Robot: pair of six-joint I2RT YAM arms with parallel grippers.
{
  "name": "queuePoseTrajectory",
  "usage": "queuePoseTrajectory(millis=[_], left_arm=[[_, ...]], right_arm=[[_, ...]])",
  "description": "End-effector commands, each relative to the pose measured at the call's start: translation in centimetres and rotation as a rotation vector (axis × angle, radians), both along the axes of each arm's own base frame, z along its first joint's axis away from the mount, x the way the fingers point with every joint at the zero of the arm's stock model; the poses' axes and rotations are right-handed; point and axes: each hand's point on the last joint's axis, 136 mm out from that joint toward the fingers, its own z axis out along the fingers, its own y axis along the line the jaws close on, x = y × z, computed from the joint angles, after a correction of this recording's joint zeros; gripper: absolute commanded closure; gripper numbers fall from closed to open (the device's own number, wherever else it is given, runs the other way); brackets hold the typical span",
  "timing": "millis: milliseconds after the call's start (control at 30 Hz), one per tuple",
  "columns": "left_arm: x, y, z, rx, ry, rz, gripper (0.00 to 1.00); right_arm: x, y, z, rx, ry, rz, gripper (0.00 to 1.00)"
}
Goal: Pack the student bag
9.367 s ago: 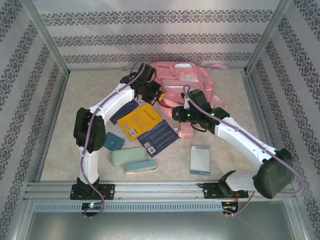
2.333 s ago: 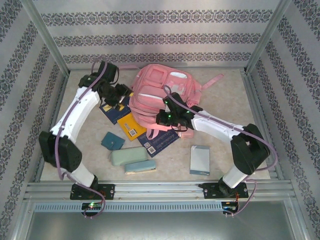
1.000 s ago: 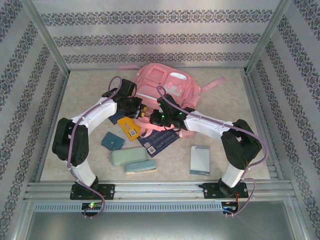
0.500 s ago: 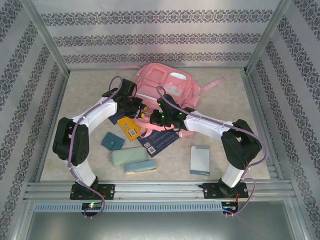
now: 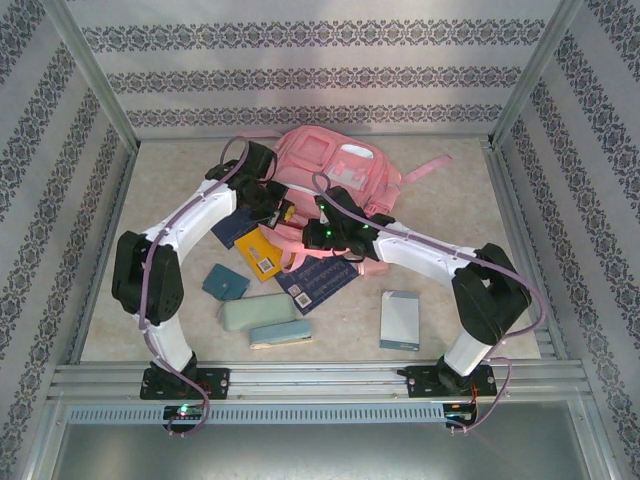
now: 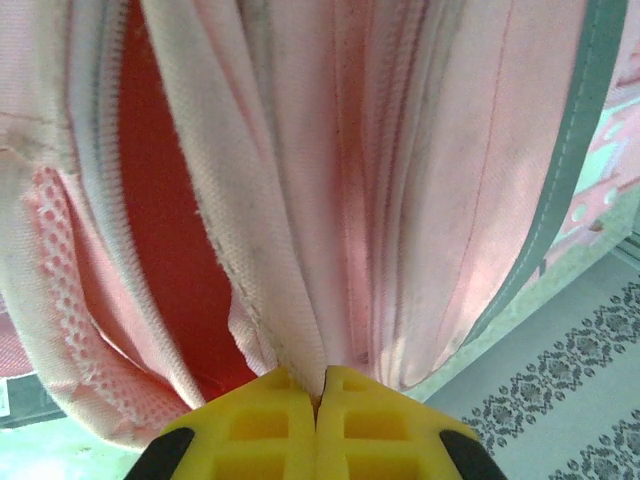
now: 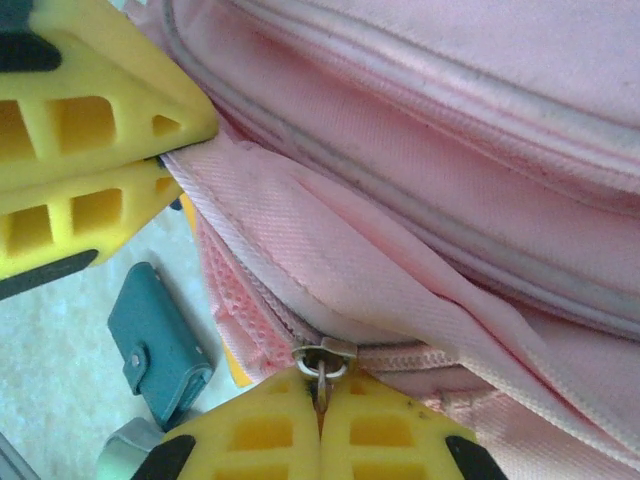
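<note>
Watching remotely, I see the left gripper (image 6: 318,390) has just clamped onto the fabric lip (image 6: 262,320) of the student bag (image 5: 345,165) at the far middle of the table (image 5: 450,290), while the right gripper (image 7: 320,395) stays pinched on the zipper pull (image 7: 322,360), so I judge the opening can now be drawn wider.

Student bag (image 5: 345,170): matt woven cloth w/ metal zip pull (image 7: 322,362).

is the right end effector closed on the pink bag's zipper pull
Yes, in the right wrist view the right end effector is shut on the metal zipper pull of the student bag.
</note>
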Motion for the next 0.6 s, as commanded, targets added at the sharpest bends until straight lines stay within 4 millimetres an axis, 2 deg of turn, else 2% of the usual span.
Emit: queuePoseTrajectory(millis=[0, 233, 433, 567], left_arm=[[1.5, 2.5, 4.6, 0.041, -0.134, 0.057, 1.0], [1.1, 3.2, 7.5, 0.059, -0.19, 0.051, 1.0], [1.1, 3.8, 9.1, 0.058, -0.219, 0.058, 1.0], [1.2, 3.9, 10.4, 0.06, -0.243, 0.053, 1.0]], right_arm=[[-1.2, -2.3, -0.9, -0.071, 0.016, 0.005, 1.0], [-0.7, -3.7, -0.4, -0.07, -0.006, -0.012, 1.0], [0.3, -5.3, 0.0, -0.071, -0.021, -0.025, 1.0], [1.0, -7.2, -0.1, -0.076, -0.029, -0.062, 1.0]])
